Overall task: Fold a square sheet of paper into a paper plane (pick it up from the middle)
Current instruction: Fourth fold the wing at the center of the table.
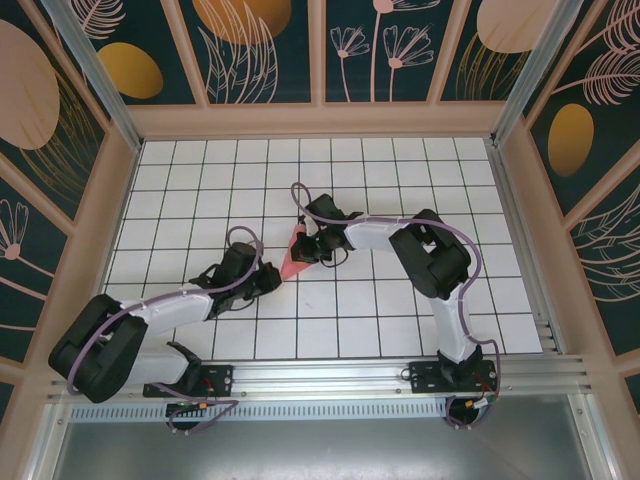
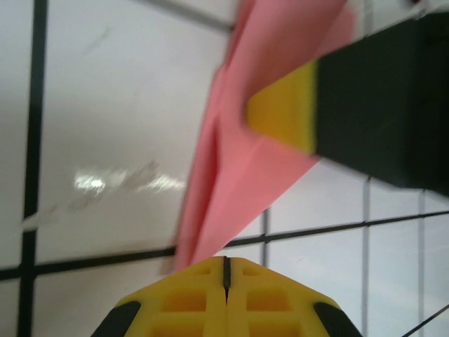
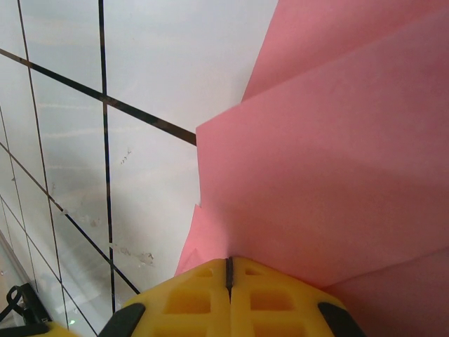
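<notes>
Top external view: a slim paper plane (image 1: 296, 256) of thin salmon-pink paper lies near the middle of a white table (image 1: 420, 190) ruled into square tiles by black lines, between two black-and-white arms reaching in from either side. The left gripper (image 1: 270, 279) sits at the plane's near end and the right gripper (image 1: 317, 246) at its far end. From the left wrist, the paper (image 2: 238, 161) reads as matte, sharply creased layers that narrow to a point just beside that gripper's yellow, ribbed fingertips (image 2: 196, 298). These are pressed together, with only a thin dark seam between them. A black finger with a yellow pad (image 2: 280, 105), belonging to the right gripper, lies across the plane's wider part. From the right wrist, stepped pink flaps (image 3: 330, 175) with straight edges spread directly ahead of and beneath yellow fingertips (image 3: 189, 295), likewise pressed tight together. Whether either pair has any paper caught cannot be told. The glossy tiles around the plane show faint scuffs and reflected light.
</notes>
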Motion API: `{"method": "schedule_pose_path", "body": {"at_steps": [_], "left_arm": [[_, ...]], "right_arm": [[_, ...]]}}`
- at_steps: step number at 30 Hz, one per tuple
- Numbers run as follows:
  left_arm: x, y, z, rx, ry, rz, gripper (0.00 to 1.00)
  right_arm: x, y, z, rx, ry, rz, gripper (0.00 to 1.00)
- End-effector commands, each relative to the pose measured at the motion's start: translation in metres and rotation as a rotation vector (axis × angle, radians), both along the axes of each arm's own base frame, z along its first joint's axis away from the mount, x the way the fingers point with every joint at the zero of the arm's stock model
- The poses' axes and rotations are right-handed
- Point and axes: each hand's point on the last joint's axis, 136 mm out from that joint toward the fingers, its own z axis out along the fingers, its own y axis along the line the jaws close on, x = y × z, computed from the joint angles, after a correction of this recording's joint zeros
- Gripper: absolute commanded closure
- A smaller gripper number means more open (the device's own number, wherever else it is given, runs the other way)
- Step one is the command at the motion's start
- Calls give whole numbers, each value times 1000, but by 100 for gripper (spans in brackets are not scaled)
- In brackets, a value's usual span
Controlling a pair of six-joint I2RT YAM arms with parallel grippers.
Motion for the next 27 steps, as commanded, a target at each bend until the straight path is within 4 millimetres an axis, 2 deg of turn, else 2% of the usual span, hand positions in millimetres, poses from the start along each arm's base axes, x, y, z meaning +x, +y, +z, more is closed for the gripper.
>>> {"method": "schedule_pose_path", "body": {"at_steps": [1,6,9,14,18,22,25,27], "left_arm": [[25,-8,26,-45,-94,40,95],[35,-16,12,-30,-66,31,95],[34,-22,3,-42,-41,11,95],[28,-16,-19,6,14,15,97],[18,-4,-38,60,57,33,100],[7,2,-49,66,88,32,100],[3,4,-53,68,100,30,100],[2,3,-54,66,99,28,100]], "right_arm": [[-4,-31,-50,-157,64,-57,94],[-4,-30,-49,-151,64,-56,94],[-2,-28,-45,-140,59,-56,94],[3,-22,-35,-99,45,-54,94],[10,-14,-13,-31,8,-46,94],[20,-1,18,43,-55,-20,94],[14,7,34,83,-73,13,94],[6,8,35,86,-65,25,94]]}}
